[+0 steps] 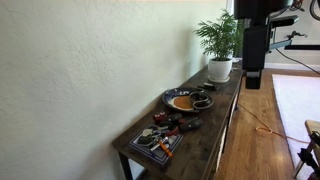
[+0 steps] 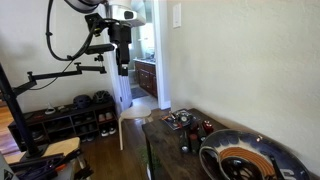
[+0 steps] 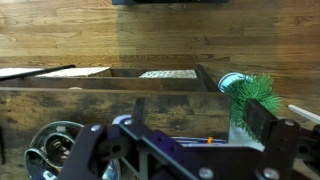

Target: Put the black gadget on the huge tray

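Note:
The huge tray (image 1: 172, 98) is a round dark dish with an orange-brown centre, lying on the long dark table; it also shows in the exterior view (image 2: 215, 158) and at the lower left of the wrist view (image 3: 40, 150). The black gadget (image 2: 187, 143) lies on the table just beside the tray, between it and the plant; in the exterior view (image 1: 189, 124) it is small and dark. My gripper (image 1: 253, 78) hangs high by the table's near end, away from the plant, also seen in the exterior view (image 2: 123, 68). In the wrist view its jaws (image 3: 178, 125) are wide apart and empty.
A potted green plant (image 1: 220, 45) stands at the table's far end, well away from the gripper (image 3: 255, 95). A flat rectangular tray of colourful items (image 1: 155, 144) and small reddish items (image 2: 180, 120) lie at the other end. A wall runs along the table.

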`<state>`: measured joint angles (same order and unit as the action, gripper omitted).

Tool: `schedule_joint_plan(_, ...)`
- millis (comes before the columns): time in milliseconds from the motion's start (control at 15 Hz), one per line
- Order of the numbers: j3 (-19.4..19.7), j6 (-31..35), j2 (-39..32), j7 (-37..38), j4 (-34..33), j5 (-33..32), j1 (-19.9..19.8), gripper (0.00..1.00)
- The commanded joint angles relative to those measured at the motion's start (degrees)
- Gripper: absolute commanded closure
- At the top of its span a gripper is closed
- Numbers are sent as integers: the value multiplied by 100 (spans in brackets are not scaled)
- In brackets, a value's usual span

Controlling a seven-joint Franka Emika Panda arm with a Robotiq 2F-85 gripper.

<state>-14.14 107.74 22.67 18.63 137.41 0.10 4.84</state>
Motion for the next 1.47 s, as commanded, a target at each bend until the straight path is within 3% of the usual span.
schedule_joint_plan(0, 198, 321, -404, -458, 25, -513, -44, 0)
schedule_joint_plan(467, 558, 1363, -1333, -747, -43, -1051, -90, 0)
schedule_joint_plan(1067, 584, 1286, -1435, -667, -96, -971, -39, 0)
schedule_joint_plan(1400, 635, 1503, -1972, -488, -248, -1573, -133, 0)
